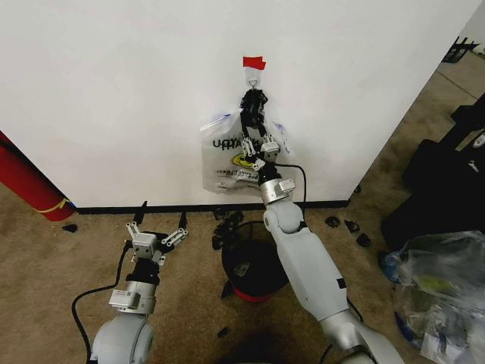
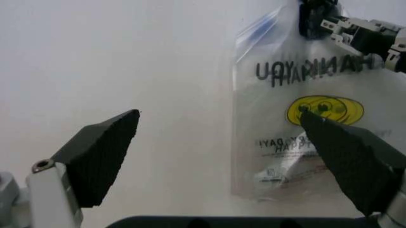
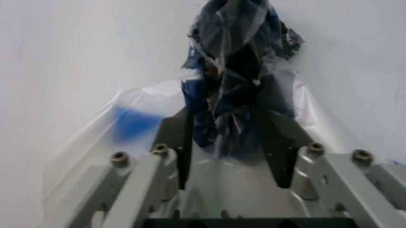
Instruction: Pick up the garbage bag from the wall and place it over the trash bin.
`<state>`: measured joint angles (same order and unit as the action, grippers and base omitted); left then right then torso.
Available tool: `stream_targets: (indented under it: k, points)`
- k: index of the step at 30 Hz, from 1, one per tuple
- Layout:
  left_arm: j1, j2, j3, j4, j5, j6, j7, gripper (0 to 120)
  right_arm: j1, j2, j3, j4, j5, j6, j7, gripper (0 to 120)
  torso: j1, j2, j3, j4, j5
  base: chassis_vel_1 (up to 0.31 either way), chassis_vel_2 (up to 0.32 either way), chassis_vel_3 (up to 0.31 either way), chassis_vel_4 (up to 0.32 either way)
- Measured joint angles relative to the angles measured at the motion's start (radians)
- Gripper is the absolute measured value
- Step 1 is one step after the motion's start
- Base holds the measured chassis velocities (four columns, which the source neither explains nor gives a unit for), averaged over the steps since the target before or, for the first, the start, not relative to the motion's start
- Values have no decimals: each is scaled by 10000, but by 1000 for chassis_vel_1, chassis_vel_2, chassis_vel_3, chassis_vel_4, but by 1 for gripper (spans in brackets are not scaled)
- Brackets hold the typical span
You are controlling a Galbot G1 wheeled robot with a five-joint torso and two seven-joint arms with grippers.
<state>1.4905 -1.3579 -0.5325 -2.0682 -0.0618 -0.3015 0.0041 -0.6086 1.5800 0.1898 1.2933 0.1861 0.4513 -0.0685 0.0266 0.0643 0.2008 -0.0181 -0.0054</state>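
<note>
The bag (image 1: 236, 155) hangs flat on the wall (image 1: 114, 91) from a hook (image 1: 253, 83) under red tape (image 1: 254, 62); the right gripper (image 1: 251, 127) is closing on its bunched neck just below, likely to lift it free; the left gripper (image 1: 160, 221) waits spread wide, low beside the bin (image 1: 254, 269).

Head camera looks down from above at the wall (image 1: 114, 91) and both arms, while the left wrist faces that wall from farther back, and the right wrist sits tight against the garbage bag (image 3: 235, 71), shared by all three.
</note>
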Motion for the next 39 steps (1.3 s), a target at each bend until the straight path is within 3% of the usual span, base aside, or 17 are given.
stream_targets:
  k: [9,21,39]
  points:
    - [31,17,-3,9,62,-35,0,100,145,-29,89,-229,156,41,-247,0,0,0,0,0,0,0,0,0,0]
    - [103,-9,-37,-3,69,-127,-10,100,-265,-256,113,122,281,93,-515,0,0,0,0,0,0,0,0,0,0]
    - [999,-127,-337,-1091,171,-240,-52,100,-4156,-1945,1380,2648,1243,574,-3286,0,-2,3,-1,0,2,0,0,0,0]
